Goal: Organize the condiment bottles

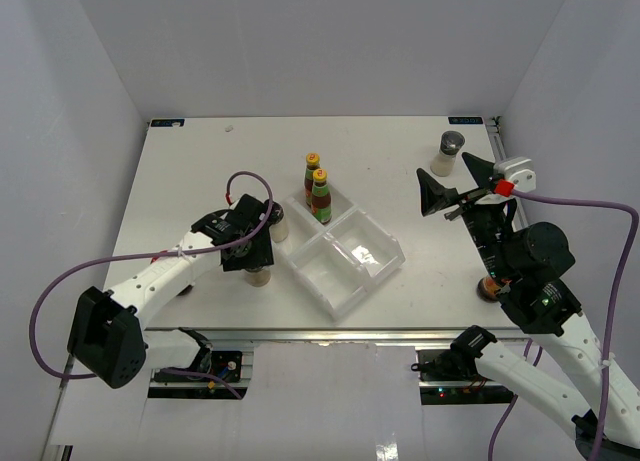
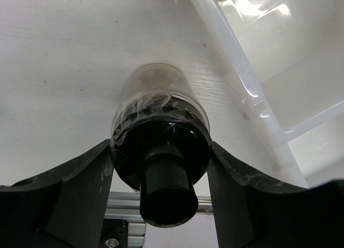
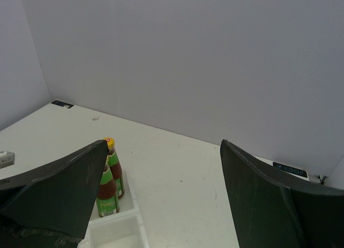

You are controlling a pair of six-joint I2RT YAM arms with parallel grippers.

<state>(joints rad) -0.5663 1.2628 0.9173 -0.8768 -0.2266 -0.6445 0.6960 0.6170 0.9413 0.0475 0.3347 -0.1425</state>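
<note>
Pick-up step: the left gripper (image 2: 160, 151) straddles the pale black-capped bottle (image 2: 156, 92) at 9 o'clock of the tray (image 2: 236, 70); if it pinches, I cannot tell. The right gripper (image 3: 162, 143) is spread, empty. Next needs firm closing, then straight lift

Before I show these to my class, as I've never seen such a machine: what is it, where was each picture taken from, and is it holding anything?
Two robot arms are bolted to a white table. One picture looks down from above; the others come from a camera on each wrist. The left fingers stand either side of a black-capped bottle; a firm grip is unclear. The right fingers are open, empty. Two sauce bottles stand in a clear tray; a shaker stands at the far right.
</note>
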